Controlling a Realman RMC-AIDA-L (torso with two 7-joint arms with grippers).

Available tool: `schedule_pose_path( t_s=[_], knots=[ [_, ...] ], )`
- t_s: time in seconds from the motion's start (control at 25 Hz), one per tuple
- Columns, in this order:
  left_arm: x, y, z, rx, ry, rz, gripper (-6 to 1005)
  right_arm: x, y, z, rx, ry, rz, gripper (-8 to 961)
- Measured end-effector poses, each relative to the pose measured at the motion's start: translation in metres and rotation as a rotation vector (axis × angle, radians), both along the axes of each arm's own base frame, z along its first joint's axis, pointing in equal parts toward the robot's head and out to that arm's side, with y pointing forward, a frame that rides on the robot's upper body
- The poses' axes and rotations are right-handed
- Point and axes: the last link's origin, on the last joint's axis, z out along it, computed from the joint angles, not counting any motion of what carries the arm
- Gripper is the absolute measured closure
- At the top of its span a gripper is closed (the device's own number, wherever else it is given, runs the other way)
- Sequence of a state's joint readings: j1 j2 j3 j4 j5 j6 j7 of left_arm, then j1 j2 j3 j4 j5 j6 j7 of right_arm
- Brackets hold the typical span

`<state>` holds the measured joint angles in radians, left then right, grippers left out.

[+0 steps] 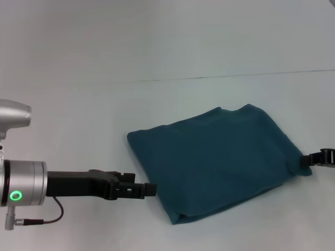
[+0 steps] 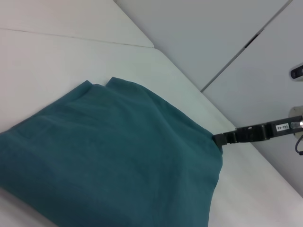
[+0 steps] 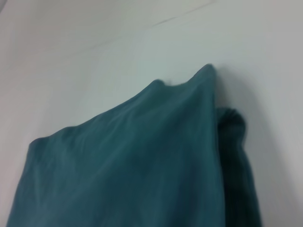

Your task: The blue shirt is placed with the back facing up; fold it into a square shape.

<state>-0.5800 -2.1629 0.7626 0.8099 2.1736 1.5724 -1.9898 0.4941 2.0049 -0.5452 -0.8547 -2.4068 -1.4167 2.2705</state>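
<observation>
White table (image 1: 78, 104) spreading wide under everything. Blue shirt (image 1: 220, 162) lying folded into rough rectangle, right of centre, plain side up. Left gripper (image 1: 149, 189) reaching in low from left, tips just touching shirt's near-left edge; can't tell if clenched or released. Right gripper (image 1: 310, 159) sitting at far right, pinching shirt's right corner, cloth pulling to point there (image 2: 215, 138).

A pale, plain white tabletop (image 1: 104, 104) fills nearly the whole head view; a thin dark seam (image 1: 235, 75) crosses it toward the far side, running almost level; in the left wrist view the tabletop's edge gives way to a light grey floor (image 2: 227, 33) marked by a dark joint line (image 2: 246, 45); the light is soft and even.
</observation>
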Motion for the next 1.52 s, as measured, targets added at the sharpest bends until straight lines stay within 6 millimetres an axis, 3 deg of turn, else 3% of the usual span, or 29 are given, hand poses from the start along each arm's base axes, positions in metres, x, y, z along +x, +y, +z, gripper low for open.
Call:
schedule_pose_path(
  t_s=[0.08, 0.64, 0.84, 1.0, 1.24, 1.52],
  knots=[
    [0.000, 0.000, 0.000, -0.001, 0.000, 0.000, 50, 0.000, 0.002, 0.002, 0.009, -0.008, 0.006, 921],
    [-0.001, -0.001, 0.000, 0.001, 0.000, 0.004, 49, -0.006, 0.019, 0.003, 0.052, -0.046, 0.022, 915],
    [0.000, 0.003, 0.006, 0.018, 0.002, 0.017, 49, -0.007, 0.015, 0.017, 0.038, -0.040, 0.028, 912],
    [0.001, 0.012, 0.017, 0.042, -0.012, 0.126, 49, -0.016, 0.010, 0.042, 0.040, -0.054, 0.067, 749],
    [0.001, 0.031, 0.020, 0.045, -0.046, 0.368, 49, -0.056, 0.010, 0.081, 0.083, -0.095, 0.206, 513],
    [0.000, 0.039, -0.003, -0.004, 0.037, 0.501, 50, -0.091, 0.029, 0.085, 0.080, -0.117, 0.303, 206]
  ],
)
